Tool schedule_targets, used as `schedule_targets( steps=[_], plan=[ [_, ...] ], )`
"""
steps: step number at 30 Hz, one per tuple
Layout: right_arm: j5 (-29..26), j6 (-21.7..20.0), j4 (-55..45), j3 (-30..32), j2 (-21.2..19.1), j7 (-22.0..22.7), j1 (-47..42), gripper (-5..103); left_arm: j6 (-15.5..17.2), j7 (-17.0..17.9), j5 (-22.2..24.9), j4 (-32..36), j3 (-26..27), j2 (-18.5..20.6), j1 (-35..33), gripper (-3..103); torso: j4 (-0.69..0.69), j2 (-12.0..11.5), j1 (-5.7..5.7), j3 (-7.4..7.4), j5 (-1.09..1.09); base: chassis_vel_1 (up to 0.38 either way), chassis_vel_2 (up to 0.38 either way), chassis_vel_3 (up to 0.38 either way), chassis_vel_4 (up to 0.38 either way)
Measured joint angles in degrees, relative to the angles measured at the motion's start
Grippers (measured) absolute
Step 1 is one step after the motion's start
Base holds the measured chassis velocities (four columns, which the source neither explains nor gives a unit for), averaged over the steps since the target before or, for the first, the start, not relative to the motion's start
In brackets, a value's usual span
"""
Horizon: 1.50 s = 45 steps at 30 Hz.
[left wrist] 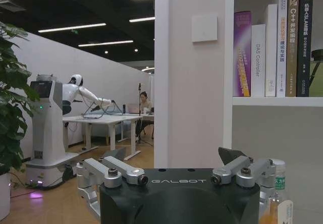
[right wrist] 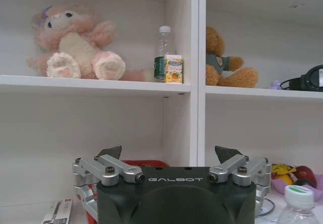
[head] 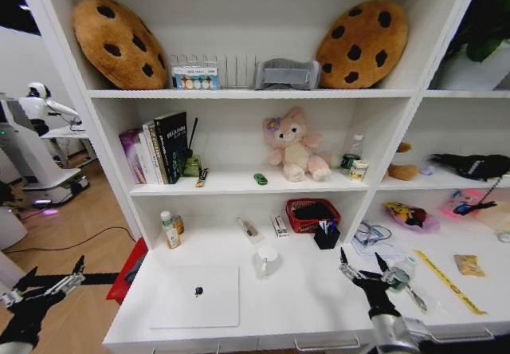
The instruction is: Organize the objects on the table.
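Note:
The white table holds a shut silver laptop at the front left. Behind it stand a white mug, a black pen cup and two small bottles. A yellow ruler lies at the right. A tiny green toy sits on the shelf above. My right gripper hangs open over the table, right of the mug, beside a clear bottle whose white cap is close by. My left gripper is open and empty, off the table's left end.
A red basket stands against the back wall behind the pen cup. The shelves above carry books, a pink plush and cookie cushions. Another robot and a distant table stand in the room to the left.

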State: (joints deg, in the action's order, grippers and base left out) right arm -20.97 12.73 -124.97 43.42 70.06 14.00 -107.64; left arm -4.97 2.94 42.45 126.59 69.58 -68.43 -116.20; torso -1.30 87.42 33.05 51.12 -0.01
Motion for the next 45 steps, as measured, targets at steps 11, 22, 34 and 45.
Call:
schedule_targets(
  steps=[11,22,34,45],
  plan=[
    [-1.54,0.23,-0.39,2.63,1.01,-0.21,-0.61,100,0.0,0.0,0.0,0.0,0.0,0.0,0.0,100,0.0,0.0,0.0,0.0,0.02,-0.107,-0.145,0.107,0.148],
    [-3.27,-3.65,-0.96,-1.72,1.01,1.45,2.42,100,0.0,-0.01,0.0,0.0,0.0,0.0,0.0,100,0.0,-0.01,0.01,0.01,-0.01,-0.267,-0.261,0.259,0.263],
    [-2.24,-6.22,-0.41,-8.78,-1.05,1.76,7.82,100,-0.01,-0.05,0.0,0.0,0.0,-0.01,0.0,100,-0.02,-0.01,0.01,0.01,0.0,-0.111,-0.136,0.141,0.128],
    [0.25,-8.28,2.39,-11.27,-3.03,0.19,7.54,103,-0.01,0.01,0.0,0.0,0.0,0.0,0.0,100,0.0,0.0,0.01,0.01,0.01,0.034,0.05,-0.025,-0.032]
  ],
)
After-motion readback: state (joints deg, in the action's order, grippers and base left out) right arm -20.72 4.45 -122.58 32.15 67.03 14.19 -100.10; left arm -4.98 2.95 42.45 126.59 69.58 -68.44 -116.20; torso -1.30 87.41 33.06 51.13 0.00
